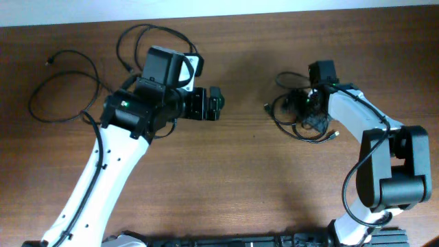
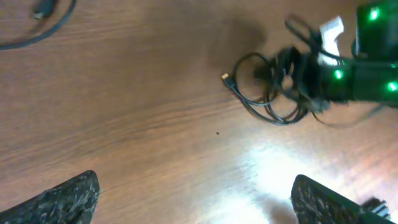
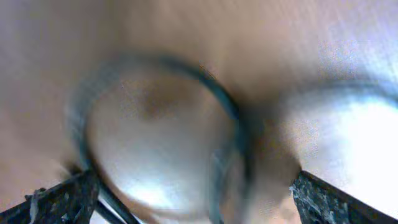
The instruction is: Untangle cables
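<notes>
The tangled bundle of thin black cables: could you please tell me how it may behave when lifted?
Probably floppy: the tangled bundle of thin black cables lies in loose loops. Intertwined, they would likely lift together, dangling.

All three views share the cable tangle (image 1: 302,113): overhead looks straight down, my left wrist camera from afar, my right blurringly close.

Brown wood table (image 1: 247,178) under me. Tangled cables (image 1: 291,113) lie on it to my right. One loose cable (image 1: 31,103) loops on it far left.
</notes>
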